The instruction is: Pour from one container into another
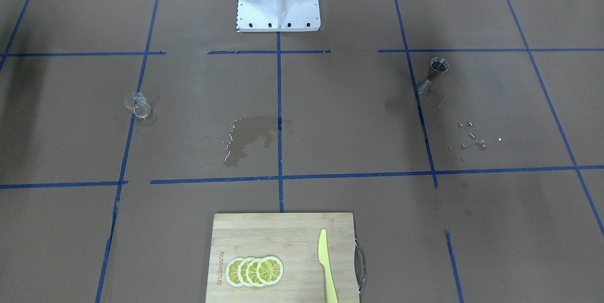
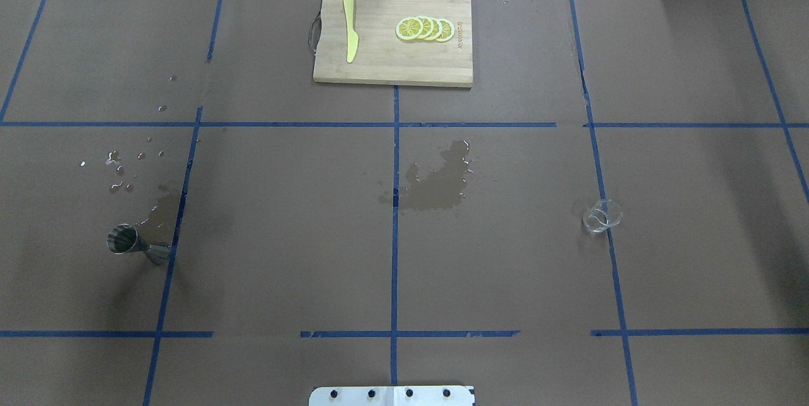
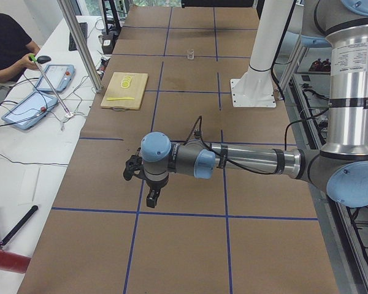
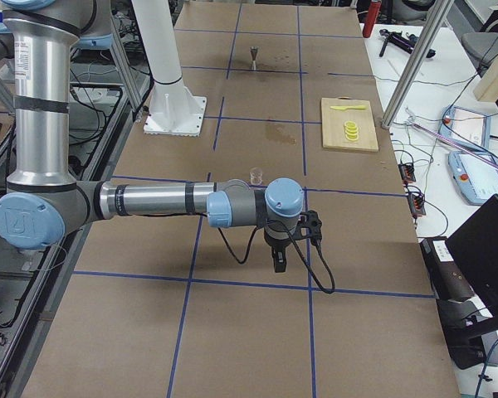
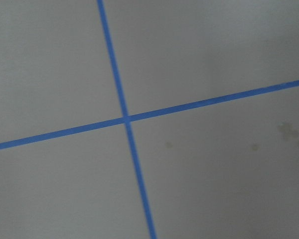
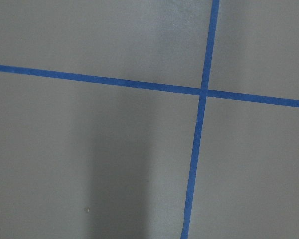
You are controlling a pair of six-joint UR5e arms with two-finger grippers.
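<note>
Now, left claw (image 3: 152, 199): seen only from the table's end, so I cannot tell whether it stands wide or narrow. It carries neither container.
Right claw (image 4: 279, 262): likewise seen only from the side, so its spread is not readable. It carries nothing.
Metal cup (image 2: 133, 243): upright on the paper, somewhere inward of the left claw, which is outside the overhead view. How far apart they are I cannot tell.
Metal cup, handling: probably light, stiff and smooth, and slippery if wet, since drops (image 2: 120, 169) lie just past it. The pinched waist looks the safest place to take hold.
Glass (image 4: 255, 175): upright, beyond the right claw towards the table's middle, and apart from it.
Glass, handling: likely light, brittle and easy to tip. Close gently around its wall, low down.
Wet patch (image 2: 436, 184): farther in from both claws, between the two containers.
Board (image 2: 393, 71): farthest out, at the table's far edge, bearing a yellow knife (image 2: 350, 36) and lemon slices (image 2: 425, 28).
Left arm (image 3: 245, 160): stretched low and nearly level, wrist bent so the claw points straight down above bare paper.
Right arm (image 4: 149, 201): the same low, outstretched reach, with its claw hanging plumb near a tape line and touching nothing.
</note>
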